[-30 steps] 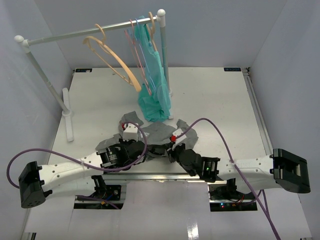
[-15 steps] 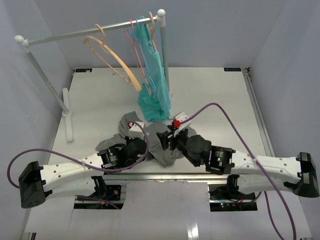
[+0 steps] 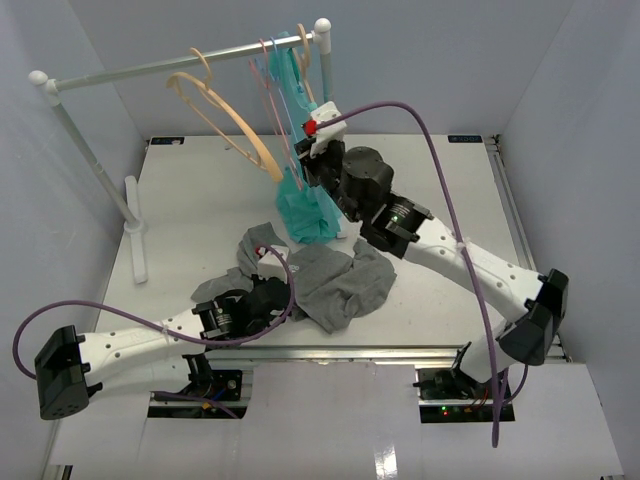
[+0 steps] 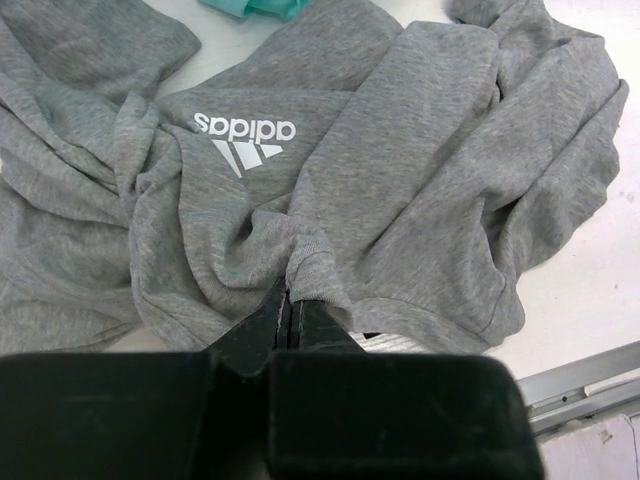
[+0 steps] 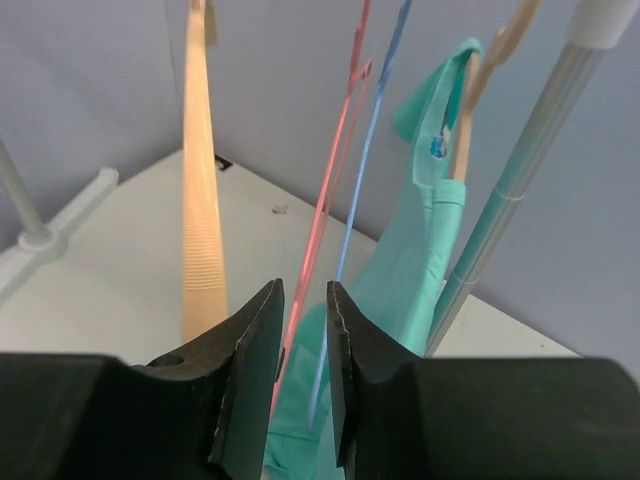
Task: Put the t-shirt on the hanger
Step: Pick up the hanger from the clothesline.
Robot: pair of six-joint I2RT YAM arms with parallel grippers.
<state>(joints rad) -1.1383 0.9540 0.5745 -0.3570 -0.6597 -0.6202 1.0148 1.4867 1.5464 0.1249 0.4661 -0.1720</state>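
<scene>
The gray t-shirt [image 3: 335, 282] is seen crumpled on the white bench [image 3: 440, 200], low and centre in the overhead view. Its white printed logo is turned up in the left wrist view. The left gripper [image 4: 291, 306] is set at the shirt's near edge, and its jaws are clenched on a small fold of the hem, with no gap seen between them.

The right gripper [image 5: 300, 305] is held in the upper middle of the overhead view, up at the clothes rail [image 3: 180, 62] and well apart from the shirt. Its jaws are parted by a narrow slot, and nothing is seen gripped in it. In the right wrist view the thin light-blue hanger [image 5: 380, 120] is seen running down the middle of the frame, with a pink hanger [image 5: 333, 200] just left of it. Whether either wire lies inside the slot cannot be told. A thick tan hanger [image 5: 200, 200] is seen at the left of that frame. At the right a teal garment [image 5: 415, 260] is hung beside the rail's upright post [image 5: 525, 170].
</scene>
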